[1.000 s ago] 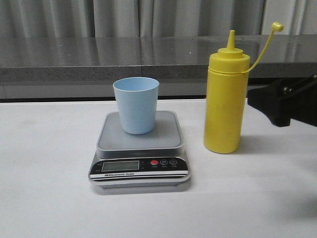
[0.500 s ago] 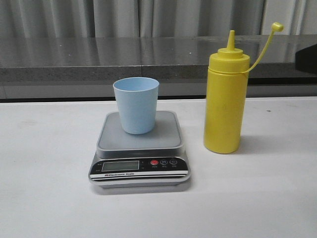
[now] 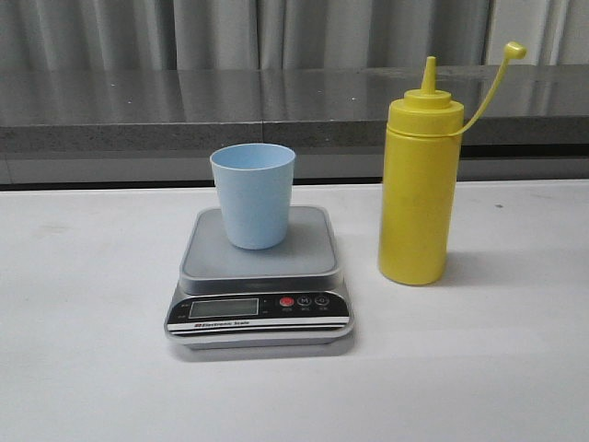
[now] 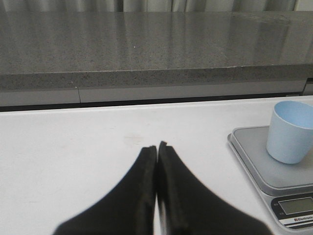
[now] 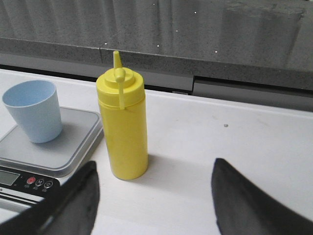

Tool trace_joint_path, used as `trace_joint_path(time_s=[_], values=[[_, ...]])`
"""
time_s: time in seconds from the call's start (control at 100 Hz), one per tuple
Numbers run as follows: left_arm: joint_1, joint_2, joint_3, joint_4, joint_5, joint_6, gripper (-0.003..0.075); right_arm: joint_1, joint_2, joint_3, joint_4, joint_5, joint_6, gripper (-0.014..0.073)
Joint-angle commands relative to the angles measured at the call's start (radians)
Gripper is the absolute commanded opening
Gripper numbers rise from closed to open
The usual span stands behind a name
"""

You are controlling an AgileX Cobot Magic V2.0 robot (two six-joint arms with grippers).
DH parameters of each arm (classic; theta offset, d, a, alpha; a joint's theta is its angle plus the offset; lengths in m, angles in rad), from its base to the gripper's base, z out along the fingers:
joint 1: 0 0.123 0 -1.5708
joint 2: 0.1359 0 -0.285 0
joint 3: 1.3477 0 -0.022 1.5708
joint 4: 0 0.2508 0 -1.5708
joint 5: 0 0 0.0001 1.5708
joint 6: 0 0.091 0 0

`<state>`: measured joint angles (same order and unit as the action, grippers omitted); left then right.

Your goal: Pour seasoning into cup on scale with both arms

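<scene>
A: Yellow plastic is standing upright on the white table (image 3: 83,368); the seasoning (image 3: 419,189) is sitting just beside the scale (image 3: 259,276), on its right, not touching it; why there, do you think?

B: I am judging it is staged for the right arm; in the right wrist view the right pincer (image 5: 154,193) is spreading wide, its two black fingers apart with the bottle ahead of the gap and well clear of both; nothing is being gripped.

A: And the cap (image 3: 515,49)?

B: It is hanging off on its thin tether, up and to the side, so the nozzle is standing bare; that suits pouring.

A: The cup (image 3: 254,194)?

B: The light blue tumbler is resting upright on the scale's grey platform, mouth open; the part of its inside that is showing is looking bare, though I cannot see to the bottom; how full the bottle is, the opaque wall is hiding.

A: And the left pincer (image 4: 157,147)?

B: Its fingers are pressing together on nothing, over bare table well to the left of the scale; neither arm is showing in the front view.
</scene>
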<state>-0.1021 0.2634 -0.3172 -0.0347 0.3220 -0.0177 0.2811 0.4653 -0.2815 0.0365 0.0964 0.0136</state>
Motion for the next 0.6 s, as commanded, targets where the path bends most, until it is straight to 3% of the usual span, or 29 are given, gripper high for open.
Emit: trace_joint_path(time_s=[0.0, 0.31, 0.59], values=[[0.003, 0.009, -0.03, -0.009, -0.08, -0.002, -0.002, -0.005, -0.048, -0.048, -0.026, -0.017, -0.014, 0.0389], [0.003, 0.009, -0.03, -0.009, -0.08, -0.002, -0.002, -0.005, -0.14, -0.049, -0.057, 0.003, -0.014, -0.0074], [0.003, 0.009, -0.03, -0.009, -0.08, -0.002, -0.002, -0.005, -0.14, -0.049, -0.058, 0.004, -0.014, -0.0067]])
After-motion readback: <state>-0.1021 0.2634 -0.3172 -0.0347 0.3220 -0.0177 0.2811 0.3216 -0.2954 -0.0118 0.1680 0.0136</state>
